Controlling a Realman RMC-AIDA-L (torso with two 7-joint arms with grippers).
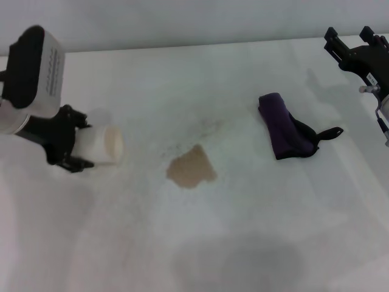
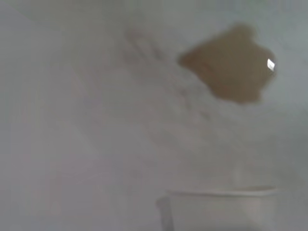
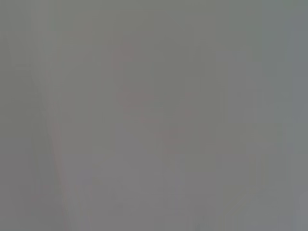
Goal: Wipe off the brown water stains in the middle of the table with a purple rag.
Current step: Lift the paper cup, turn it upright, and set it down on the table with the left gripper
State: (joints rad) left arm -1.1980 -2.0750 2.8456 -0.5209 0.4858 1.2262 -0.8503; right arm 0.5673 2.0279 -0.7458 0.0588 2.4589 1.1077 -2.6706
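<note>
The brown water stains (image 1: 191, 167) form a tan blotch in the middle of the white table (image 1: 243, 231), with faint specks trailing toward the back. The left wrist view shows the stains (image 2: 231, 65) as well. To their right lies the purple rag (image 1: 284, 126), bunched, its black loop tab pointing right. My right gripper (image 1: 351, 38) hovers at the far right, behind the rag and apart from it, fingers spread with nothing between them. At the left, my left gripper (image 1: 84, 141) is shut on a white paper cup (image 1: 106, 145) held on its side, mouth toward the stains.
The cup's rim (image 2: 221, 204) shows close up in the left wrist view. The right wrist view shows only a plain grey surface. The table's back edge meets a pale wall (image 1: 194, 21).
</note>
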